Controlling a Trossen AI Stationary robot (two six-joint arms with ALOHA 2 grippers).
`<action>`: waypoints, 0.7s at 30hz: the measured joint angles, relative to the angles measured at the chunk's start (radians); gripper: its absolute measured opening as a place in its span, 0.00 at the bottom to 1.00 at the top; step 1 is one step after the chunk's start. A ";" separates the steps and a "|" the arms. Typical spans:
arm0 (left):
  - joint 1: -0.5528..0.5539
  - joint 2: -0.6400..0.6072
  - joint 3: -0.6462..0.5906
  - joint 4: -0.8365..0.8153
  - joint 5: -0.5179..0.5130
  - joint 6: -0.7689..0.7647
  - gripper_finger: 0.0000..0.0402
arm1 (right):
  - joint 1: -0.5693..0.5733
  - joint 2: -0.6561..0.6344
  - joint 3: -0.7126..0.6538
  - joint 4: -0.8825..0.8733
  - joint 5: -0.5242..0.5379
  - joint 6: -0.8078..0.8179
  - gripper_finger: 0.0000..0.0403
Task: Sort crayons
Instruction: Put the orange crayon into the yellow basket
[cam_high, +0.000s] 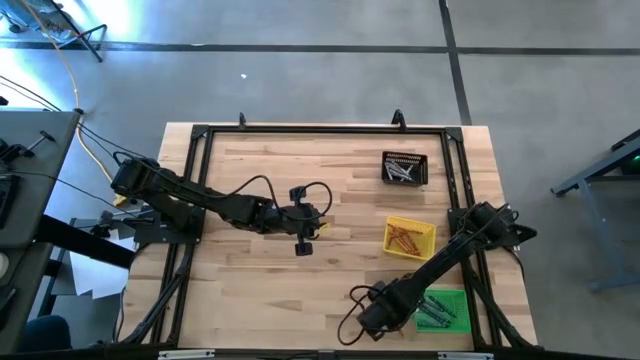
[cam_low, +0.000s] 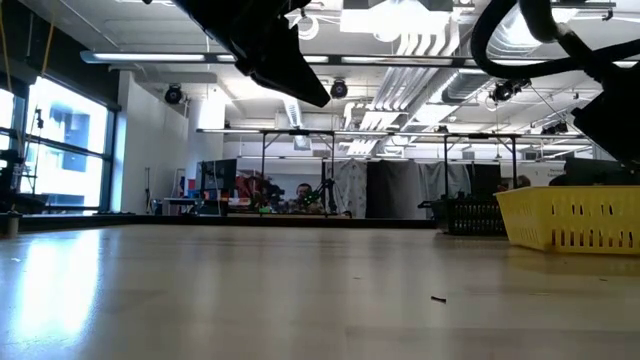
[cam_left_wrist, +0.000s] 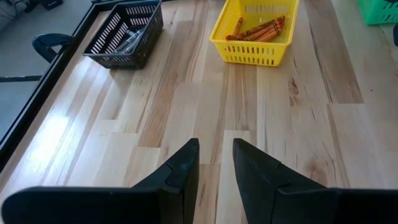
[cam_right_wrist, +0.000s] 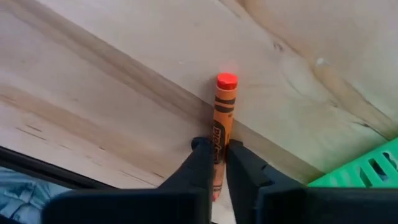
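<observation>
From above we log the left gripper (cam_high: 318, 222) mid-table, fingers apart and empty, and three trays (cam_high: 410, 236); only the right wrist view shows the right gripper (cam_right_wrist: 217, 155) clamping an orange-red crayon (cam_right_wrist: 223, 115), its label unreadable, near the green tray (cam_right_wrist: 360, 169).

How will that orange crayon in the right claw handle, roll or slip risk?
The orange crayon looks stiff and light, so a lift should be easy. It is round, so it would probably roll if dropped on the table. The right claw pinches only the middle, and the paper wrapper may let it pivot or slip.
</observation>
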 joint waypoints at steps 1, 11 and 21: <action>0.000 0.000 0.000 0.000 0.000 0.000 0.22 | -0.003 0.001 0.000 0.001 -0.002 -0.010 0.06; 0.000 0.000 0.000 -0.016 0.000 0.000 0.22 | -0.037 -0.014 -0.003 -0.018 -0.033 -0.136 0.01; 0.000 0.000 0.000 -0.029 0.000 0.000 0.22 | -0.077 -0.112 -0.005 -0.110 0.082 -0.264 0.00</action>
